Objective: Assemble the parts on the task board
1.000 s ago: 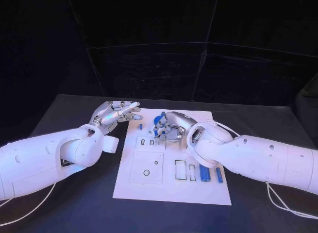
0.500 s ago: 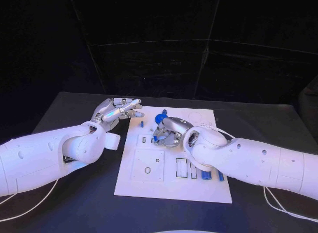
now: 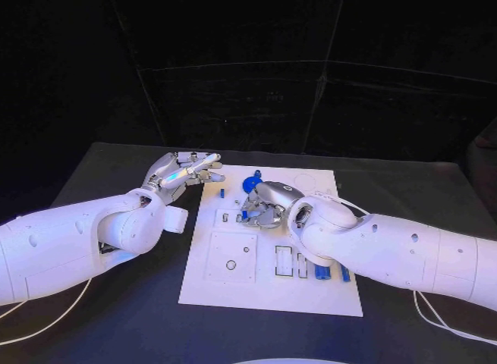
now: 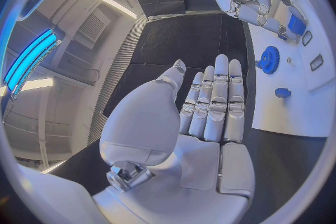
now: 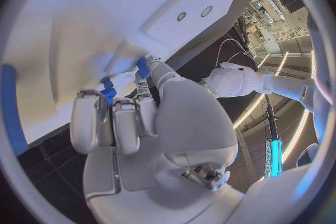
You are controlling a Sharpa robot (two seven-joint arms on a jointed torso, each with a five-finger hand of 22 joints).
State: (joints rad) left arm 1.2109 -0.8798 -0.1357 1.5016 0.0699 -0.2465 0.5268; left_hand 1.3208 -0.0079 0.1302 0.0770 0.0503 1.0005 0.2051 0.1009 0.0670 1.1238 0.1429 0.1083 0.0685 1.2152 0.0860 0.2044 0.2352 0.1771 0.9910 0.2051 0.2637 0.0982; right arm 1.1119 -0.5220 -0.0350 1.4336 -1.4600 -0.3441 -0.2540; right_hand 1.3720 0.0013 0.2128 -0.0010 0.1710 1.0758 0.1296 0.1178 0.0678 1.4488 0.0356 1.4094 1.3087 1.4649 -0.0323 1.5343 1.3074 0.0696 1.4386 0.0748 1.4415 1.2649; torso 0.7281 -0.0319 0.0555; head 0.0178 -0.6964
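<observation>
The table (image 3: 117,318) is black and matte, with dark curtain panels (image 3: 248,106) behind it. A white board (image 3: 265,296) lies flat at its middle, long side running away from the robot, with rectangular cut-outs and small slots in its face.

Nearest on the board, beside the right forearm, two blue bars (image 3: 331,272) lie side by side next to narrow slots. Further up, the right hand (image 3: 265,205) is raised over the board's middle, fingers curled together and pinching a small blue part (image 5: 107,88) above the board; a second bit of blue (image 5: 143,68) shows at a fingertip, and whether it is a separate piece cannot be told. Beyond it a small blue peg (image 3: 218,193) stands near the board's left edge, and a round blue gear (image 3: 252,183) lies toward the far end.

The left hand (image 3: 183,173) is raised beside the board's far left corner, holding nothing, fingers (image 4: 217,101) straight and pressed side by side, thumb apart.
</observation>
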